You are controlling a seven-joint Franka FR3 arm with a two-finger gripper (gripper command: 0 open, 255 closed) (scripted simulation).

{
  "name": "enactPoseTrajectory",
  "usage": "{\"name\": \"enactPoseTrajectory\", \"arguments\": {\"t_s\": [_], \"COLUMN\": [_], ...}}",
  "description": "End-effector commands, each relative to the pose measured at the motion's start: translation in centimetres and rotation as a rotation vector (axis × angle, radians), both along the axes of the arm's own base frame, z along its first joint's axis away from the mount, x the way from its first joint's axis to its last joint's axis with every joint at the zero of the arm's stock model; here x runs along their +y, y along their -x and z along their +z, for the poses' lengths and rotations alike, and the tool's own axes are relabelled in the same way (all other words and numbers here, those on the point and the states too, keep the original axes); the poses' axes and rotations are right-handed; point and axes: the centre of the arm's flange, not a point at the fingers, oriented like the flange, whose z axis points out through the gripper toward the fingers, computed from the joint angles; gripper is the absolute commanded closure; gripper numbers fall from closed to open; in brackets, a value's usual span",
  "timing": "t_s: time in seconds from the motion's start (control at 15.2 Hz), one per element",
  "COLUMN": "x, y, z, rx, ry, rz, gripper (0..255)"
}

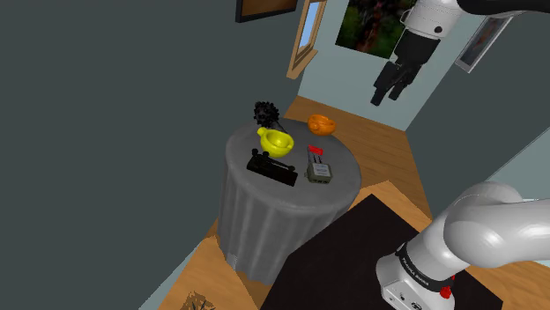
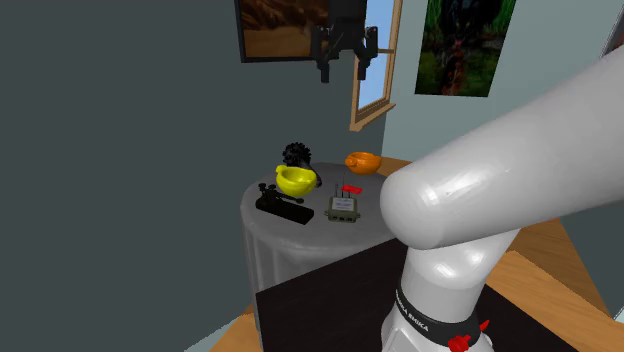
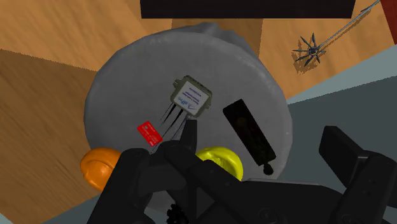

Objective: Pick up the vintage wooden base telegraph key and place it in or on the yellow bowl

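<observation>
On the round grey worktop (image 1: pixel 345 167), at the shoulder view's left, the telegraph key (image 1: pixel 271 167) lies just beside the yellow bowl (image 1: pixel 276 141). It is a long, flat black base with small dark fittings on top. To its right sits a grey box (image 1: pixel 318 169) with thin antennas. Further right and well above, the end effector (image 1: pixel 386 95) hangs with its fingers apart, holding nothing.
</observation>
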Motion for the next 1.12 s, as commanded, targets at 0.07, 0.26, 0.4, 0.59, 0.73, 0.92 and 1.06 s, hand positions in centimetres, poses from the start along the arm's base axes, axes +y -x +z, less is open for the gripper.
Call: {"name": "enactPoseTrajectory", "arguments": {"t_s": [0.07, 0.26, 0.4, 0.59, 0.73, 0.92, 1.06], "x": [0.0, 0.0, 0.0, 0.2, 0.4, 0.7, 1.0], "y": [-0.7, -2.8, -4.2, -6.3, -7.7, -9.9, -11.3], "z": [-1.1, -4.4, -6.6, -9.9, -12.1, -15.4, -17.6], "rx": [-0.001, -0.005, -0.007, -0.011, -0.013, -0.016, -0.019], "ry": [-0.001, -0.004, -0.007, -0.010, -0.012, -0.015, -0.017], "rz": [0.014, 0.056, 0.083, 0.125, 0.153, 0.194, 0.222], "gripper": [0, 0, 0, 0, 0, 0, 0]}}
